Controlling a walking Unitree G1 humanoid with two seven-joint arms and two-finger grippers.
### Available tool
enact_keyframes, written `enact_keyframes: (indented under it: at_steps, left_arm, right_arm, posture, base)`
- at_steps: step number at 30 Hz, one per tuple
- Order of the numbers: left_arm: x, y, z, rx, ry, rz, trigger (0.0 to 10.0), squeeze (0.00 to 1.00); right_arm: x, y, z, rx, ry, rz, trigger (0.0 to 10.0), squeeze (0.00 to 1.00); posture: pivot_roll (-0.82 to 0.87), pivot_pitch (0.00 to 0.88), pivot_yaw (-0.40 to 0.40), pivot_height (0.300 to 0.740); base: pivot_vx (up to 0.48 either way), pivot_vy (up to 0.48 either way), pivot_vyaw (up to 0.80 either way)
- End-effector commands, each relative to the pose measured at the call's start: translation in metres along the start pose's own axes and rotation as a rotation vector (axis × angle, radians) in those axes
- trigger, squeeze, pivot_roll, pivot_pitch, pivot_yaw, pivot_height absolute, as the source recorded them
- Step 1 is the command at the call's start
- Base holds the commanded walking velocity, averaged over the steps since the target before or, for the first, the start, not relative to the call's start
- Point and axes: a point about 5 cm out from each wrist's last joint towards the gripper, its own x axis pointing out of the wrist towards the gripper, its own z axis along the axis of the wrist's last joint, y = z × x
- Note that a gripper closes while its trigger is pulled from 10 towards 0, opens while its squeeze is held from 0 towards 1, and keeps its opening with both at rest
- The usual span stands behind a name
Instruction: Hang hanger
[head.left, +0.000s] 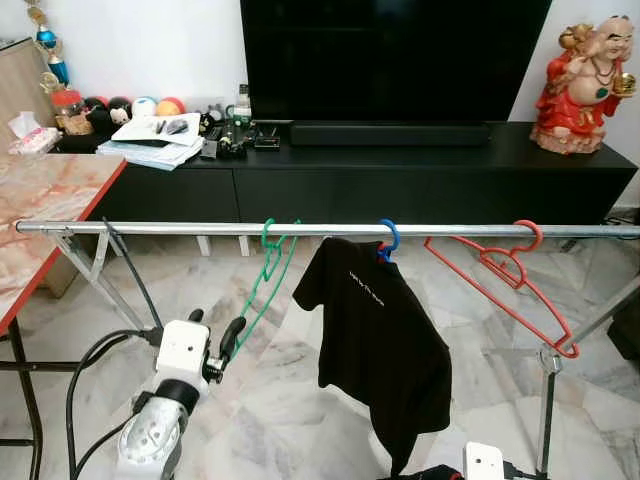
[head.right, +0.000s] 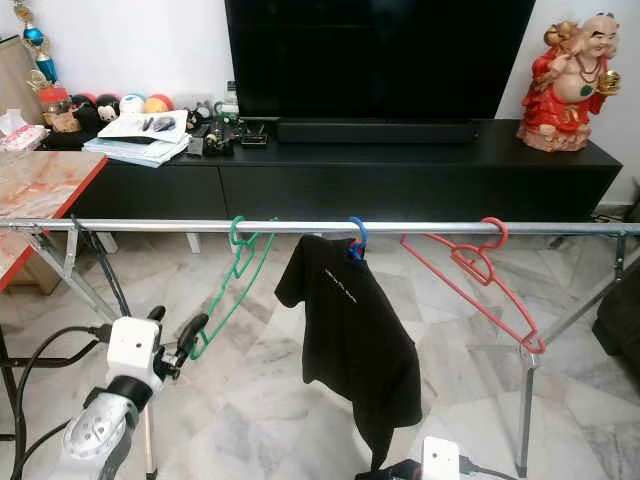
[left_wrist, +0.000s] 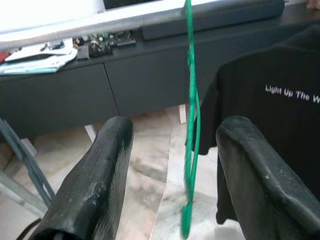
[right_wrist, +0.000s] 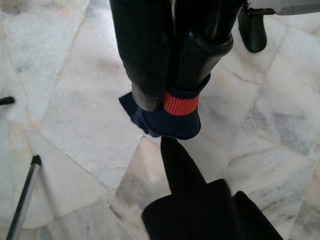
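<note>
1. Green hanger (head.left: 268, 268) is hanging by its hook on the silver rail (head.left: 150, 228), left of the black shirt (head.left: 380, 335).
2. Left gripper (left_wrist: 172, 180) is spreading wide, touching nothing, with the hanger between its fingers.
3. Right gripper (right_wrist: 172, 95) is pinching a navy sock with a red stripe (right_wrist: 172, 115).

You are viewing a left arm (head.left: 150, 440) showing a silver, rounded forearm casing ending in a white, boxy wrist block (head.left: 183, 350) with small dark screws. Black cables (head.left: 85, 375) are looping off it. The left gripper (left_wrist: 170, 185) is presenting two long, matte black fingers (left_wrist: 95, 185), scuffed. A second white block (head.left: 483, 462) is showing on the right arm
</note>
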Motion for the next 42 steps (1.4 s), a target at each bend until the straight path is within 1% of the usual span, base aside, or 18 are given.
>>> enact_keyframes:
  at_steps: [1, 2, 7, 20, 24, 27, 33, 42]
  left_arm:
    - [0.006, 0.001, 0.012, 0.001, -0.034, 0.003, 10.0, 0.00]
    - [0.008, 0.002, 0.016, -0.005, -0.039, 0.002, 10.0, 0.00]
    - [0.013, 0.002, 0.024, -0.004, -0.045, -0.012, 10.0, 0.00]
    - [0.014, 0.000, 0.026, -0.025, -0.020, -0.024, 10.0, 0.00]
    - [0.015, -0.002, 0.027, -0.022, -0.006, -0.053, 10.0, 0.00]
    - [0.015, -0.004, 0.028, -0.017, 0.001, -0.077, 10.0, 0.00]
    - [0.013, 0.000, 0.025, -0.001, 0.020, -0.063, 10.0, 0.00]
    - [0.013, -0.002, 0.027, 0.005, 0.025, -0.069, 10.0, 0.00]
  right_arm:
    - [0.000, -0.001, 0.003, 0.013, -0.019, -0.009, 10.0, 0.00]
    - [0.000, -0.001, 0.003, 0.016, -0.020, -0.010, 10.0, 0.00]
    - [0.000, -0.002, 0.004, 0.025, -0.023, -0.013, 10.0, 0.00]
    - [0.000, -0.003, 0.003, 0.034, -0.022, -0.017, 10.0, 0.00]
    - [0.000, -0.003, 0.003, 0.034, -0.022, -0.016, 10.0, 0.00]
    - [0.000, -0.002, 0.003, 0.032, -0.022, -0.012, 10.0, 0.00]
    - [0.000, 0.001, 0.003, 0.031, -0.020, -0.005, 10.0, 0.00]
    - [0.000, -0.001, 0.001, 0.021, -0.015, -0.006, 10.0, 0.00]
  posture:
    - [0.02, 0.024, 0.014, 0.740]
    - [0.02, 0.026, 0.013, 0.740]
    - [0.03, 0.030, 0.014, 0.740]
    - [0.03, 0.043, 0.011, 0.740]
    - [0.03, 0.046, 0.013, 0.740]
    - [0.03, 0.048, 0.015, 0.740]
    - [0.04, 0.048, 0.017, 0.740]
    - [0.04, 0.048, 0.016, 0.740]
  base:
    - [0.341, 0.000, 0.00]
    - [0.345, 0.000, 0.00]
    - [0.345, 0.000, 0.00]
    - [0.357, 0.000, 0.00]
    - [0.336, 0.000, 0.00]
    - [0.000, 0.000, 0.00]
    - [0.000, 0.000, 0.00]
    - [0.000, 0.000, 0.00]
